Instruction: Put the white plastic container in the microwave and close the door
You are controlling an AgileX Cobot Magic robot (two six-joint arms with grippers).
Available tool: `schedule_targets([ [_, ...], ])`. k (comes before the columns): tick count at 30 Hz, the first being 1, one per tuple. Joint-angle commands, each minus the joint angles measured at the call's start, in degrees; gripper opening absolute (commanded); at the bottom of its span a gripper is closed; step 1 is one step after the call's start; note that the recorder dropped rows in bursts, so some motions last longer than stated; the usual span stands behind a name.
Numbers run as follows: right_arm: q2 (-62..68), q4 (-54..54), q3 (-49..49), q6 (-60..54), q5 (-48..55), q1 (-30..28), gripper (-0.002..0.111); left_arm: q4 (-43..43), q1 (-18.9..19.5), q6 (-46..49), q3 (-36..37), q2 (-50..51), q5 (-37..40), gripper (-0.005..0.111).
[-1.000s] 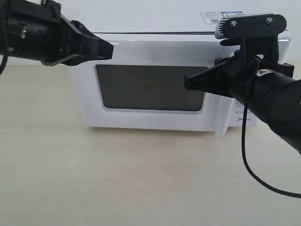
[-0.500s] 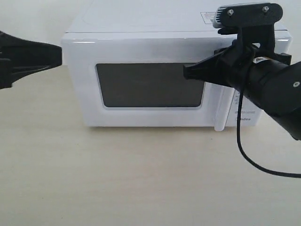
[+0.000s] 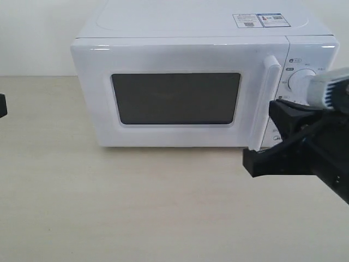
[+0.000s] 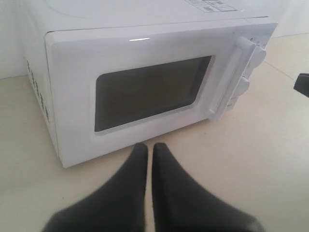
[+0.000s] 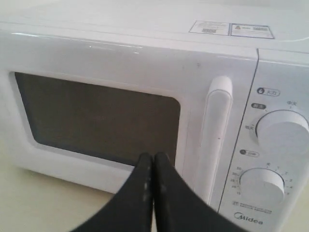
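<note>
The left tool [image 4: 146, 151] is two matt black fingers [image 4: 130, 183], broad at the base and narrowing to blunt, rounded tips. The right tool [image 5: 153, 159] has the same smooth black tapered fingers [image 5: 174, 203], with no markings visible. In the exterior view the right arm [image 3: 305, 150] is a black, angular, blocky housing topped by a pale grey ribbed piece [image 3: 330, 93].

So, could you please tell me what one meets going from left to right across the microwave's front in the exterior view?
Dark window → bar handle → round dial.
</note>
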Motion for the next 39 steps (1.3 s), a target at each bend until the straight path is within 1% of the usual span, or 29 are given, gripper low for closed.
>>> schedule_targets([
  [1, -2.93, 0.74, 2.56, -0.25, -1.77, 1.12, 0.0, 0.99, 0.07, -0.05, 0.27, -0.39, -0.67, 0.004],
  [29, -3.25, 0.63, 2.56, 0.57, -2.67, 1.12, 0.0, 0.87, 0.07, -0.04, 0.27, -0.39, -0.77, 0.004],
  [32, -6.28, 0.63, 2.56, 0.69, -4.19, -0.96, 0.0, 0.87, 0.07, -0.04, 0.27, -0.39, -0.77, 0.004],
  [35, -11.04, 0.75, 2.56, 1.02, -1.7, -5.07, 0.0, 0.87, 0.07, -0.04, 0.27, -0.39, -0.77, 0.004],
  [39, -17.65, 1.37, 2.56, 0.92, 2.47, -14.48, 0.0, 0.87, 0.07, -0.04, 0.27, -0.39, -0.77, 0.004],
])
